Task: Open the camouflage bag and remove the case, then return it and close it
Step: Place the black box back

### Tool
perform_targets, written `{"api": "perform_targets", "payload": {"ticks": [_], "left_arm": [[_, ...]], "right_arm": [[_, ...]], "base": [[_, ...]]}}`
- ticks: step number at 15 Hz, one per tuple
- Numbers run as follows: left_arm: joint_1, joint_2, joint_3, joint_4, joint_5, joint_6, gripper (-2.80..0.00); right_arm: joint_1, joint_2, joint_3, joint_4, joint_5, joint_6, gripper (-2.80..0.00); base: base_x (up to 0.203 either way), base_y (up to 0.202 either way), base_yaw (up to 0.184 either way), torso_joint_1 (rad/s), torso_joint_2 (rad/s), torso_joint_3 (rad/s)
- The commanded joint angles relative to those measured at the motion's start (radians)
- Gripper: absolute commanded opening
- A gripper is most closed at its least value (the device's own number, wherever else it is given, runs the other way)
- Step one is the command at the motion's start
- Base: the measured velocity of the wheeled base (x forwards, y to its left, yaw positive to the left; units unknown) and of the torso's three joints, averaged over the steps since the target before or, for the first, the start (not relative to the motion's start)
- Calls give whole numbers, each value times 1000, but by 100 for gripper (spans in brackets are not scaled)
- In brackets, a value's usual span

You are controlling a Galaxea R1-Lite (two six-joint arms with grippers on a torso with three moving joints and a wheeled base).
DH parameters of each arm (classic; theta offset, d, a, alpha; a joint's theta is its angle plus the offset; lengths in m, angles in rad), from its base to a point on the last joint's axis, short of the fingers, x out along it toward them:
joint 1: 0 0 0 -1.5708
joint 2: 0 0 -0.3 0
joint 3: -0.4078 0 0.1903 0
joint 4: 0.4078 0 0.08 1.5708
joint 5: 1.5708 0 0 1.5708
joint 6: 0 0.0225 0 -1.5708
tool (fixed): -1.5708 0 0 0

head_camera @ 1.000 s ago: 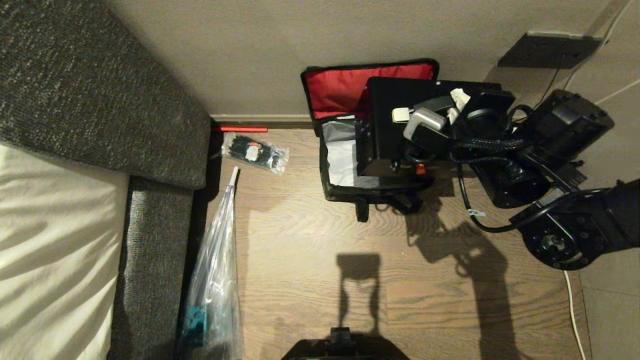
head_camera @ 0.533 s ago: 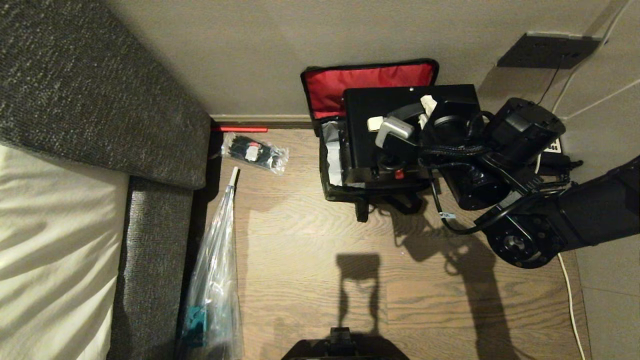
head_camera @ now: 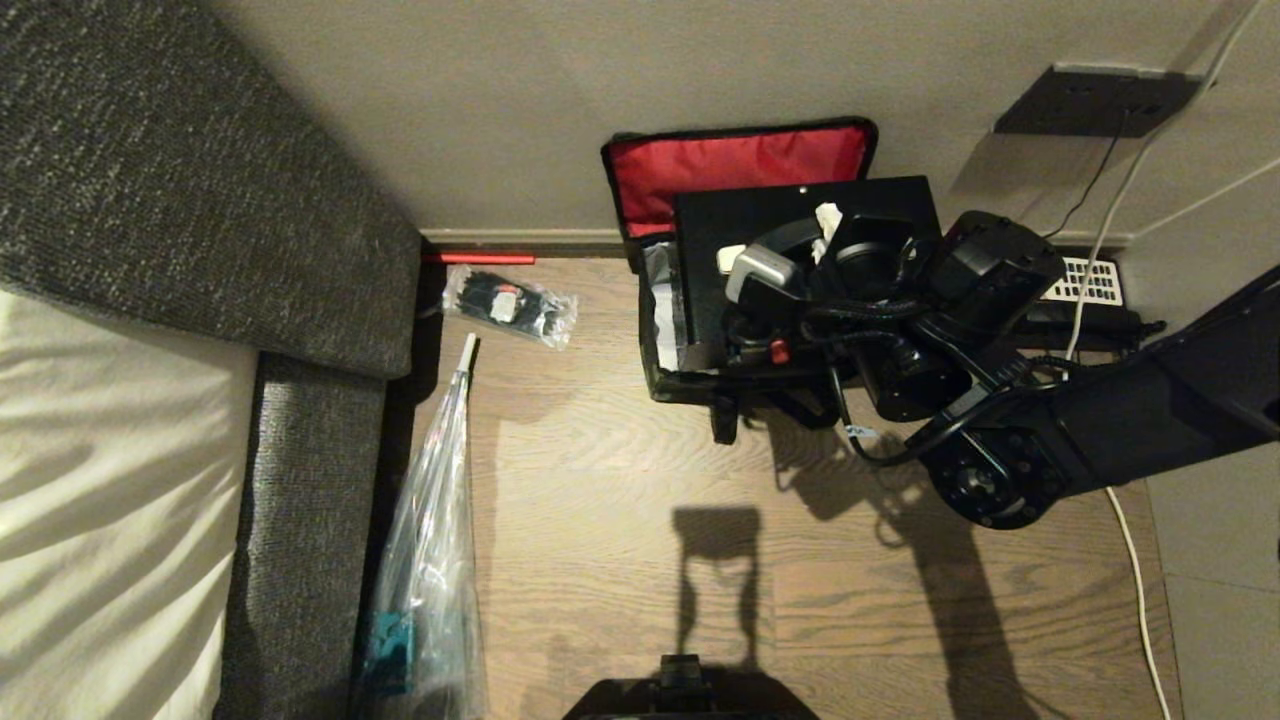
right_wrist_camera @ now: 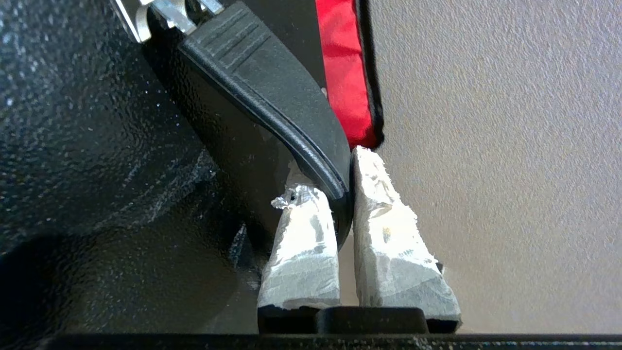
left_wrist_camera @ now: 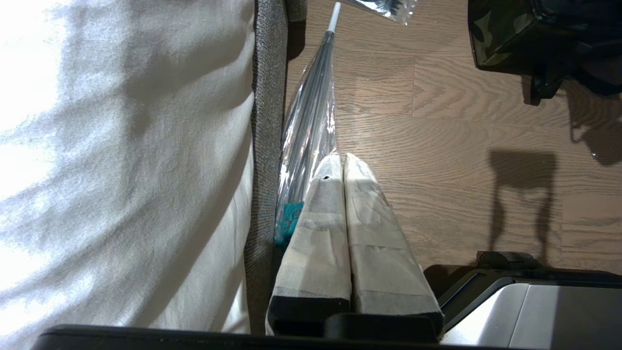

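Note:
The camouflage bag point(head_camera: 700, 385) stands open on the floor against the wall, its red-lined lid point(head_camera: 740, 170) leaning back. A corner of its camouflage side point(left_wrist_camera: 491, 39) also shows in the left wrist view. The black case point(head_camera: 720, 225) hangs over the bag's mouth and covers most of it; a sliver of pale grey interior point(head_camera: 662, 300) shows beside it. My right gripper point(right_wrist_camera: 340, 180) is shut on the case's black bar handle point(right_wrist_camera: 262, 78), close to the wall. My left gripper point(left_wrist_camera: 340, 163) is shut on nothing, parked high beside the couch.
A grey couch point(head_camera: 200, 200) fills the left. A plastic-wrapped umbrella point(head_camera: 430, 560) and a small plastic packet point(head_camera: 510, 305) lie beside it. A desk telephone point(head_camera: 1085, 285) sits right of the bag, under a wall plate point(head_camera: 1095, 100). A white cable point(head_camera: 1140, 590) trails over the floor.
My right arm has swung left with the case in its grip. The case now sits over the bag's mouth and hides most of the grey interior. The telephone has come into sight.

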Motion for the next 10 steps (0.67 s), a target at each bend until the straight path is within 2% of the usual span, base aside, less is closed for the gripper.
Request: {"api": "perform_targets", "payload": {"ticks": [1,10], "left_arm": [[0,-1,0,-1,1,0,-280],[0,-2,0,0,1,0,-280]], "right_arm": [[9,24,-22,-2,0,-8,-280],[10,98,-99,-11,1,-5,-280]], "base": [[0,0,0,0,0,0],[0,0,0,0,0,0]]}}
